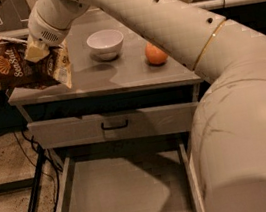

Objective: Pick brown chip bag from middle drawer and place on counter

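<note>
I am holding the brown chip bag (pixel 10 67) by its upper edge in my gripper (pixel 36 49), fingers pinched tight on the crinkled top as far as I can make out, so the bag is hanging over the front-left corner of the counter (pixel 118 77), partly past its edge. The middle drawer (pixel 122 196) is standing open and bare below, so I am judging the lift done. I am aiming to set the bag down left of the bowl (pixel 106 43) and orange (pixel 156 54), where bare top is showing.
</note>
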`<state>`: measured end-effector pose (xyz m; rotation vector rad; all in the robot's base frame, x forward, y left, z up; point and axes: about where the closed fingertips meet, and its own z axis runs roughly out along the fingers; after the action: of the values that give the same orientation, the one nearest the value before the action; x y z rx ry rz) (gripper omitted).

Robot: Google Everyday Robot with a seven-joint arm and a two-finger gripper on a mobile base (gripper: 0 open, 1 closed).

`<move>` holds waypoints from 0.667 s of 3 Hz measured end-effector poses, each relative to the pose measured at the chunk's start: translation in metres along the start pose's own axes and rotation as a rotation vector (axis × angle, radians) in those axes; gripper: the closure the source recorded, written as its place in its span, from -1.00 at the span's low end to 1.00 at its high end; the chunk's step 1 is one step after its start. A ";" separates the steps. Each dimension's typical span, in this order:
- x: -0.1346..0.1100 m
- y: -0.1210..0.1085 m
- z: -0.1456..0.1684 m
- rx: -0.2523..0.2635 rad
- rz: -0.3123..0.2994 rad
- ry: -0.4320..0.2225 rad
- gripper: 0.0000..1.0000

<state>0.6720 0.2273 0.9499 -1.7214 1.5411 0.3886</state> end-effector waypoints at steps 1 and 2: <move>0.014 -0.020 0.004 0.003 0.032 0.038 1.00; 0.019 -0.031 0.007 0.000 0.053 0.071 1.00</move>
<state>0.7074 0.2178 0.9437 -1.7134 1.6401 0.3580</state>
